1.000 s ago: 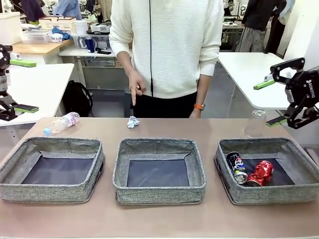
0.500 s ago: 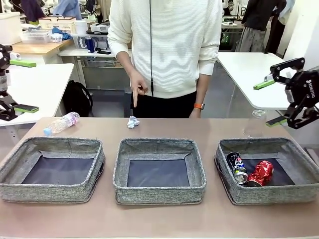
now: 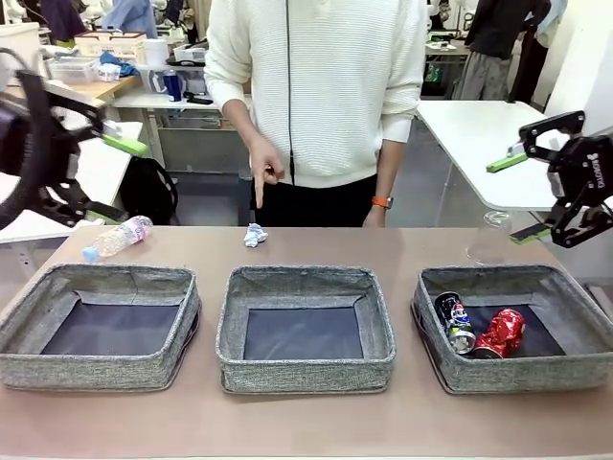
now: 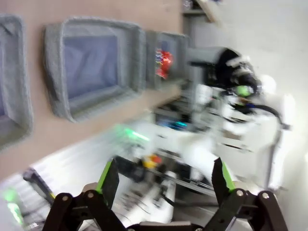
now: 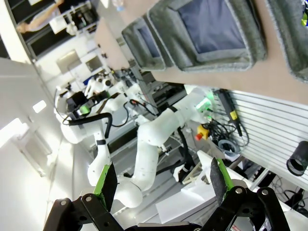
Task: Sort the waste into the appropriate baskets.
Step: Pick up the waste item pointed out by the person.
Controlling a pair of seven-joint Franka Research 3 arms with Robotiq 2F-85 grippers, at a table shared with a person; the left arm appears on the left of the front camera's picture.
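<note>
Of the waste, a pink-labelled bottle point(image 3: 117, 237) lies at the table's far left, a crumpled paper ball point(image 3: 255, 235) at the far middle and a clear bottle point(image 3: 488, 240) at the far right. A person's hand point(image 3: 261, 172) points down at the paper ball. Three grey baskets stand in a row: left point(image 3: 101, 369), middle point(image 3: 305, 372) and right point(image 3: 522, 376). The right basket holds a dark can point(image 3: 455, 322) and a crushed red can point(image 3: 502, 333). My left gripper point(image 3: 113, 180) hangs open above the pink-labelled bottle, blurred. My right gripper point(image 3: 519, 196) is open above the table's right end.
The person in a white sweater point(image 3: 321, 86) stands close behind the far edge. White tables stand off to both sides. The left wrist view is blurred, with a basket wall point(image 4: 53, 72) and the red can point(image 4: 163, 62). In the right wrist view I see a basket wall point(image 5: 221, 60).
My left arm has swung in from the left edge toward the table's far left corner and is blurred. The right arm and the pointing hand have stayed put.
</note>
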